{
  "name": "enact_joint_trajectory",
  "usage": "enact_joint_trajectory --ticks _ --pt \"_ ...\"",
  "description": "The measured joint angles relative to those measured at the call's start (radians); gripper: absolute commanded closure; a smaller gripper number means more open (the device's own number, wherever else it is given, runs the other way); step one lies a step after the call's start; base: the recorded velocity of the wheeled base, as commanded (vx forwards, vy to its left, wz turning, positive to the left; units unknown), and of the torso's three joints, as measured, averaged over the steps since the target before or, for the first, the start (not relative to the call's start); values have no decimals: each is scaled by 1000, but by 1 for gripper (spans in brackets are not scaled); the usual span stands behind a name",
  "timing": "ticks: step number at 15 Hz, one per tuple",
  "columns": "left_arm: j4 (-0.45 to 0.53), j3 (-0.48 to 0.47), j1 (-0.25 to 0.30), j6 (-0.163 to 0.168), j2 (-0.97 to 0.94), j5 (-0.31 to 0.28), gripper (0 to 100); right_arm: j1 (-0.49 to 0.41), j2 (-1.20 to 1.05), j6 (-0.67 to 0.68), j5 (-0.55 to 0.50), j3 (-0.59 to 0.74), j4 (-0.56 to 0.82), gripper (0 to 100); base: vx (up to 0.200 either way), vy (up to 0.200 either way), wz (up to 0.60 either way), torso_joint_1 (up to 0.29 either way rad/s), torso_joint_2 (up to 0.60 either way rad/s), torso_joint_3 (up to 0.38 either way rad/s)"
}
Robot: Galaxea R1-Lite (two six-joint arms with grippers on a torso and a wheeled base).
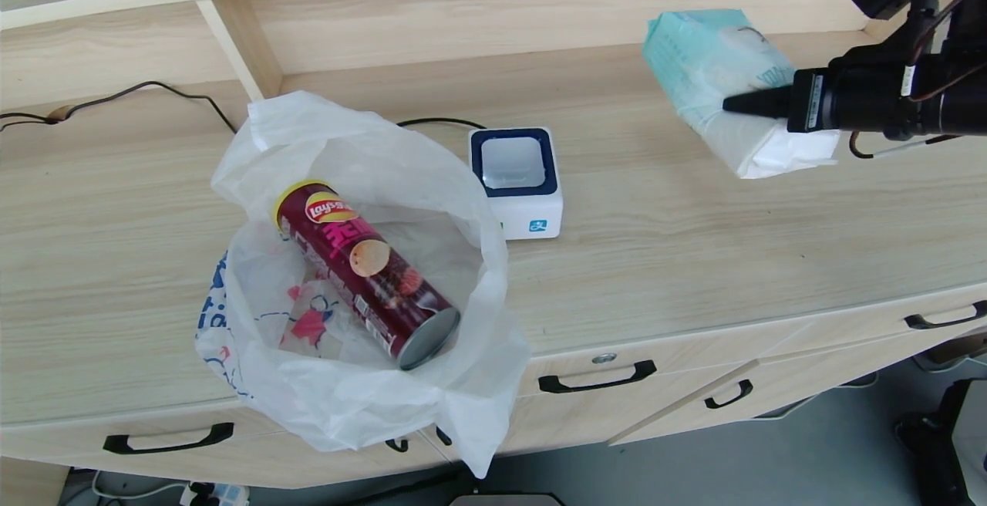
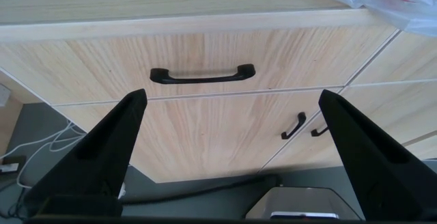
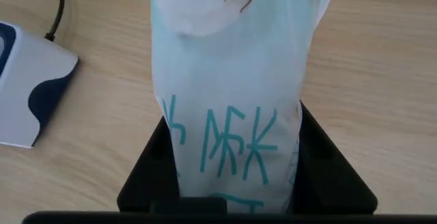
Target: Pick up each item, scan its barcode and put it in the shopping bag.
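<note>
Here, right fingers (image 3: 147,176) clamp the tissue pack (image 1: 717,66) at the table's (image 1: 694,244) far-right corner, apparently for scanning; left fingers (image 2: 102,152) hang open, empty.

tissue pack (image 1: 709,66), far right: pale teal and white, teal lettering
crisp can (image 1: 362,267): dark red, yellow rim, pink lettering, silver end
shopping bag (image 1: 308,124), near left: translucent white, blue and red print
scanner (image 1: 532,213), centre: white, navy frame
counter (image 1: 694,244): light wood grain
drawer handles (image 1: 597,379): black

Logo on can (image 1: 362,274); teal glyphs (illegible, seemingly) on pack (image 3: 229,115).
</note>
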Motion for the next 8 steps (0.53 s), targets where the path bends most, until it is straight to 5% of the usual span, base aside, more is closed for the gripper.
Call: enact_joint_trajectory --ticks 3,8 --pt "1 0 0 3 0 0 0 67 -250 41 -2 290 -47 100 0 0 0 0 0 0" --pt "1 0 -1 4 0 0 0 385 -608 159 -107 768 -191 100 0 0 0 0 0 0"
